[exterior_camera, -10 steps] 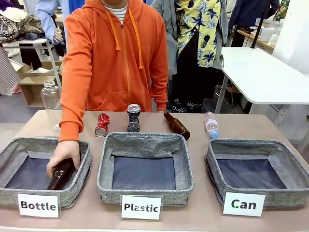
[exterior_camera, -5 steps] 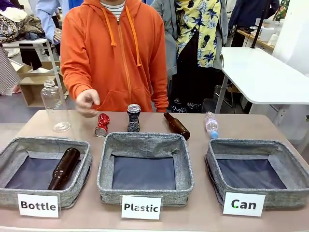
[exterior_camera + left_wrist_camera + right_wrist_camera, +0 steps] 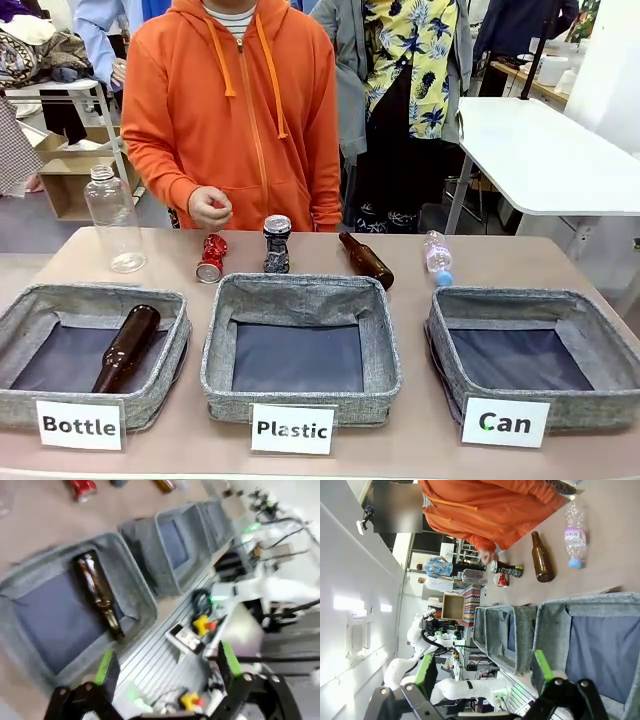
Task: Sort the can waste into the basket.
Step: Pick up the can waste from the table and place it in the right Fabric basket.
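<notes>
**Both cans on the table, both grippers spread**

The red can [image 3: 211,258] and the black can [image 3: 277,244] sit side by side at centre-left of the front view; the "Can" basket [image 3: 446,350] lies at lower right, well apart from them; a person's hand [image 3: 209,208] hovers just above the red can; the left gripper [image 3: 167,661] and the right gripper [image 3: 483,670] are both released, with jaws wide and nothing between them.

Your worktop [image 3: 410,440] carries three grey baskets in a row: Bottle basket [image 3: 90,295], Plastic basket [image 3: 300,285], Can basket [image 3: 520,298]. Behind them, a clear bottle [image 3: 113,220] and black can [image 3: 277,244] stand; a red can [image 3: 211,258], brown bottle [image 3: 366,259] and small plastic bottle [image 3: 437,257] lie flat.
</notes>
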